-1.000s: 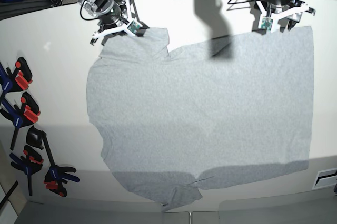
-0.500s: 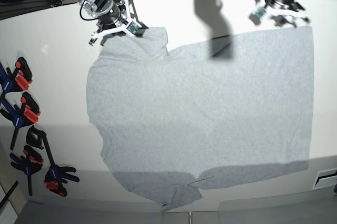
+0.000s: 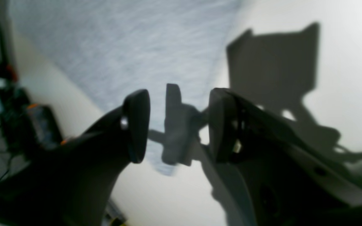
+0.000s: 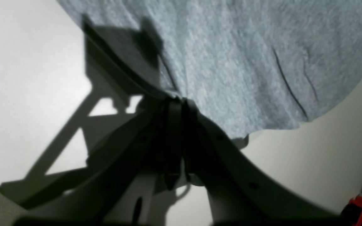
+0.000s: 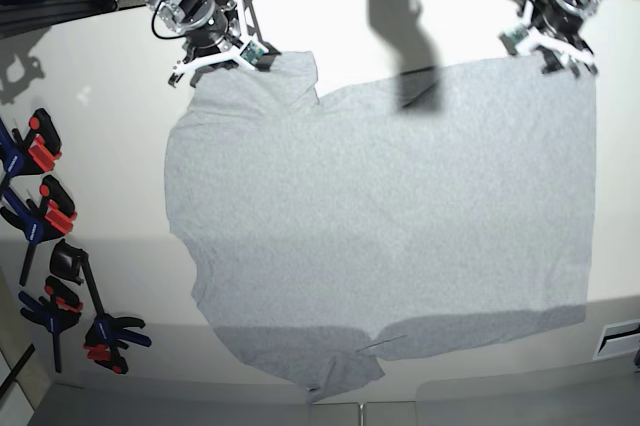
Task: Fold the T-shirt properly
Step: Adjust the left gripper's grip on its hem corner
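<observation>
White table carries the T-shirt, spread flat. Right tool is clamped on its sleeve corner; left tool, fingers apart, hovers beside the hem corner, nearer.

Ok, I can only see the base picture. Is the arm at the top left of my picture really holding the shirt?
Observer: Yes. In the right wrist view, the right end effector is shut, pinching the edge of the T-shirt.
Operator: And the other arm?
Observer: In the left wrist view, the left end effector is open, with nothing between its pads.
Operator: Is it near the shirt?
Observer: A shirt corner shows through the gap.
</observation>
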Robot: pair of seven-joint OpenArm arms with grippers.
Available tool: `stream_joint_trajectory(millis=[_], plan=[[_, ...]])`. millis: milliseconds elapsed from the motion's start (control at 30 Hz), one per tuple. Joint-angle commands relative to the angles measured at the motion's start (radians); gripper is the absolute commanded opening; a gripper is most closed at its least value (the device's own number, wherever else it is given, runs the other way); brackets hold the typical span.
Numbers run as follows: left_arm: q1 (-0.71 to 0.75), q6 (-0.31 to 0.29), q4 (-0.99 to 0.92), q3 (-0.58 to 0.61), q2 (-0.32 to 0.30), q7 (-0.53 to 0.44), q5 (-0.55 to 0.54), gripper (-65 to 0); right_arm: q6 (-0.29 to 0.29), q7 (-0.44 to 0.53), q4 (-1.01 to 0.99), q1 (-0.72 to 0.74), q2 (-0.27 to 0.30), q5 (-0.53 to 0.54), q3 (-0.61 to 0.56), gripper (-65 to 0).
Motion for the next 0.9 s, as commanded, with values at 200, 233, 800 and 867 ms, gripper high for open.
stream_joint_trajectory(millis=[200,233,800,867], plan=[[-0.008,-0.101,-0.140,0.005,-0.008,0.188,-0.013,-36.0,0.010,-0.071,-0.008,-0.011,0.013,0.003,0.003,-65.0],[-0.008,-0.126,-0.150,0.005,-0.004,0.215,-0.024,-36.0,0.006,-0.071,-0.006,-0.011,0.013,0.003,0.003,-65.0],[-0.006,-0.163,-0.126,0.005,-0.002,-0.030,-0.131,-36.0,-0.011,-0.072,-0.006,-0.011,0.013,0.003,0.003,-65.0],[-0.006,-0.163,-0.126,0.005,-0.002,-0.063,-0.129,-36.0,-0.011,-0.072,-0.006,-0.011,0.013,0.003,0.003,-65.0]])
